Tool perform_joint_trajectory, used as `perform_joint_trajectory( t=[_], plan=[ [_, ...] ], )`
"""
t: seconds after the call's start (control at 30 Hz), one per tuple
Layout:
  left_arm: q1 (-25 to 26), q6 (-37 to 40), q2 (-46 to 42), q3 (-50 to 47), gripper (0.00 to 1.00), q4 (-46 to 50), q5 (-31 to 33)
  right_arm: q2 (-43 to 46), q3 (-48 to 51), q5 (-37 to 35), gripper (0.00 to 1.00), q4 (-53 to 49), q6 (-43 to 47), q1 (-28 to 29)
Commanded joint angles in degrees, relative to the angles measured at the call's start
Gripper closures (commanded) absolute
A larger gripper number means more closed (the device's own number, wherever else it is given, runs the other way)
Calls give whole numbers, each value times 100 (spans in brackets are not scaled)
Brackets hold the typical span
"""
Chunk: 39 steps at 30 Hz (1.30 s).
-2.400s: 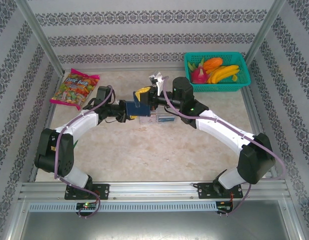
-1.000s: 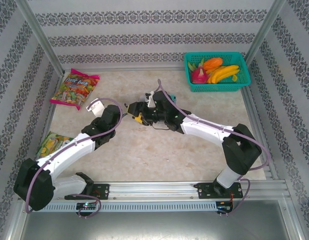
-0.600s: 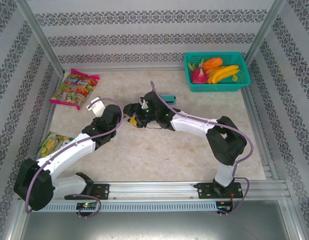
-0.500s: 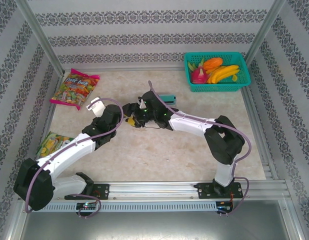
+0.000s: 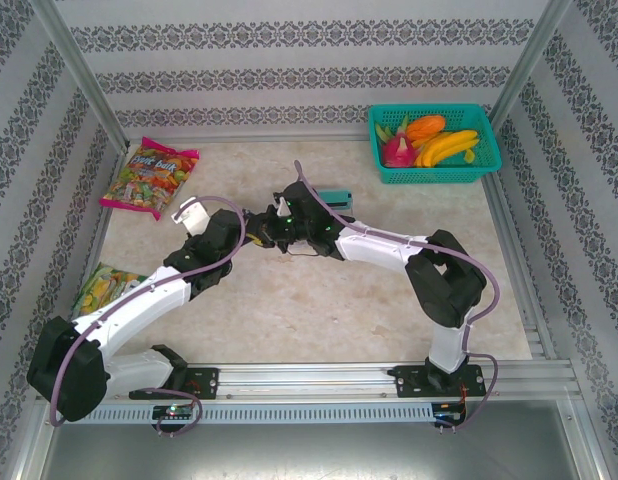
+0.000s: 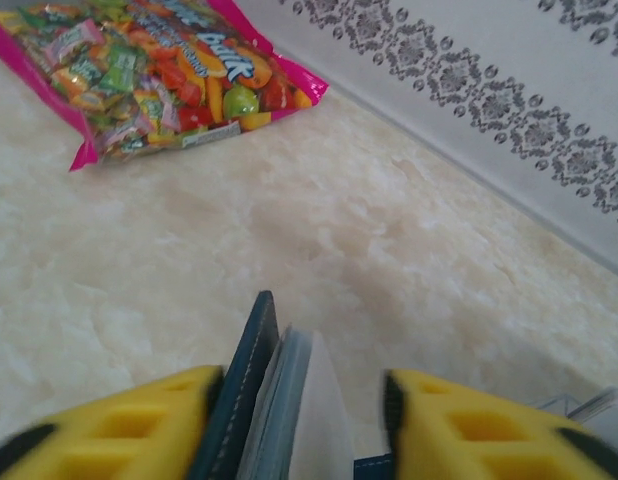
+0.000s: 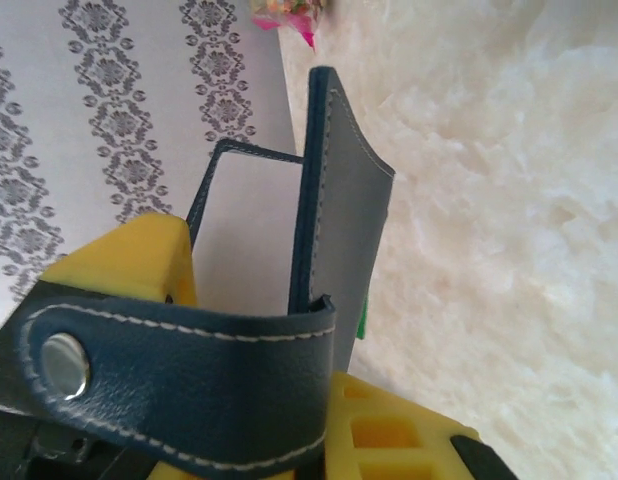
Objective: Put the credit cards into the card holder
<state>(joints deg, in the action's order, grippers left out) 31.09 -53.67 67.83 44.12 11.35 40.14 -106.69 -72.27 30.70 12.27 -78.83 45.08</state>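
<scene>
Between patterned walls [image 5: 289, 60], card holder [image 7: 339, 220] hangs above tabletop [image 5: 319, 310].

Large blue-and-white lettering is seen on the pink candy bag [image 6: 159, 75] in the left wrist view, but it is cut off by the frame edge and only the word "bulk" can be read with certainty. From the top camera, the print on that bag [image 5: 149, 178] and on the snack packet [image 5: 107, 285] is too small to read. Nothing readable is made out on the card holder [image 7: 339, 230].
</scene>
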Motion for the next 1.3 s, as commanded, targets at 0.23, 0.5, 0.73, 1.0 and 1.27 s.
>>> perform_joint_trajectory(
  t=[0.23,0.5,0.73,1.0,1.27],
  plan=[
    [-224,-794,-478,-100,36,1439,-957,779,682,-524,90,-1185,1723,-154],
    [-261,-709,-647,-548,36,1077,-1709,747,1982,-501,89,-113,2768,-72],
    [-261,-320,-343,-873,37,401,-2739,936,3067,-934,87,854,2970,-91],
    [-253,-234,-87,-1094,40,179,-3437,1096,3677,-1303,87,1611,2655,-185],
    [-253,-180,364,-1186,52,-127,-4141,1104,4282,-1559,87,2180,2123,-461]
  ],
)
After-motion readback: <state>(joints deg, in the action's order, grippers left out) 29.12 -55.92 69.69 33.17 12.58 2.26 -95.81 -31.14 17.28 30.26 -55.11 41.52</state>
